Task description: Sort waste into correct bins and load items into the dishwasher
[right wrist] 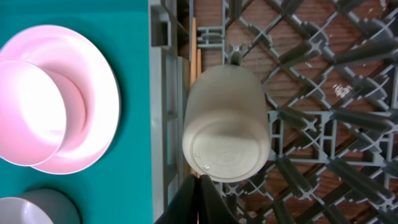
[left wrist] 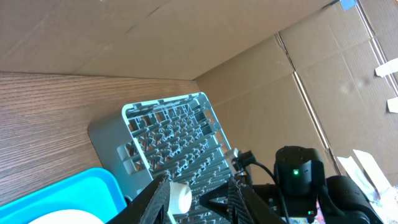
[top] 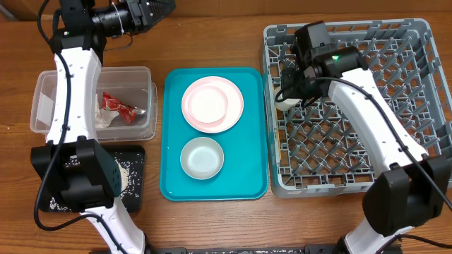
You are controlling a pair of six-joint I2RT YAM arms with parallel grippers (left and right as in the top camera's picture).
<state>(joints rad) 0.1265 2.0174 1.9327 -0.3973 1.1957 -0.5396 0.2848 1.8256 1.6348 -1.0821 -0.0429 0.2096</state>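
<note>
The white cup (right wrist: 227,124) sits among the pegs at the left edge of the grey dishwasher rack (right wrist: 311,124), its bottom facing the right wrist camera. My right gripper (right wrist: 200,179) is shut and empty, its tips just at the cup's rim. From overhead the cup (top: 284,103) shows under the right gripper (top: 291,88). The large pink plate (top: 233,106) carries the smaller pink dish (top: 205,104), and the grey bowl (top: 202,156) lies below it. A red wrapper (top: 116,107) lies in the clear tub (top: 141,77). My left gripper (left wrist: 199,184) hangs open and empty, high at the table's back.
The teal tray (top: 247,176) holds the plate and bowl between the tub and the rack (top: 424,85). A black tray (top: 134,201) with white grains lies at the front left, partly under my left arm. Cardboard walls stand behind the table.
</note>
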